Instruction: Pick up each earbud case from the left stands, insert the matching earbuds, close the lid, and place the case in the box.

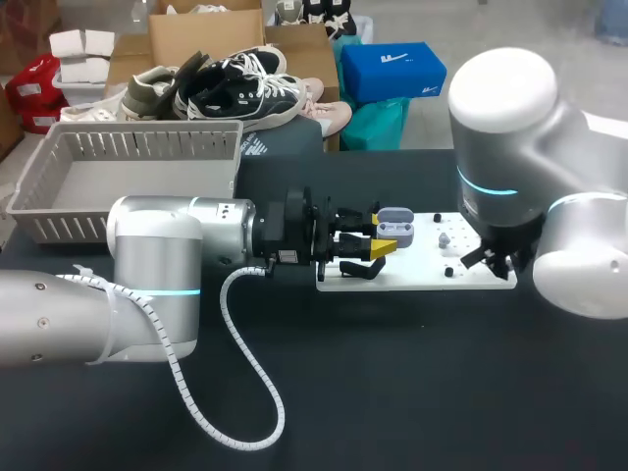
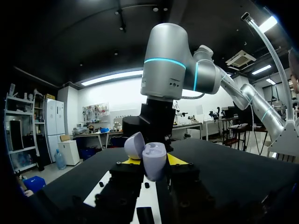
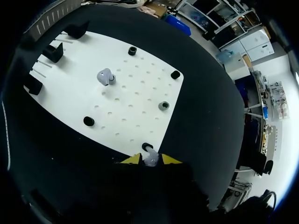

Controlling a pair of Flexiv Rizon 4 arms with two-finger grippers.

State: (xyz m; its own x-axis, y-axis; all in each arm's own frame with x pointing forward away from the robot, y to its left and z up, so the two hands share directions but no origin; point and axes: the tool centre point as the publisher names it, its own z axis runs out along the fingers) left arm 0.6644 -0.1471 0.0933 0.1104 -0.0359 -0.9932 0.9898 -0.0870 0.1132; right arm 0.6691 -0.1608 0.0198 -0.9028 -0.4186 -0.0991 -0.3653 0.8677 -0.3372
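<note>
**Case in your left pincer, your right closing on an earbud**

Your left pincer (image 2: 153,162) is clamped on the earbud case (image 2: 154,156), with a yellow tip pressed to each side. The case is open and its lid (image 2: 134,145) is tipped back, toward the far side of the desk. From the head view you hold it over the left part of the white board (image 1: 422,272); it does not touch the board.

Your right pincer (image 3: 150,161) is closing on a pale lilac earbud (image 3: 150,157) at the board's right end. A black cup (image 3: 146,146) on the board's edge sits just ahead of the tips.

A second earbud (image 3: 106,76) stands on the board between your two pincers, apart from both. Three black stands (image 3: 53,51) line the board's left end, under your left pincer.

The board rests on the black desk (image 1: 392,373). The grey slatted basket (image 1: 128,177) sits at the far left of the desk, well apart from the board.
</note>
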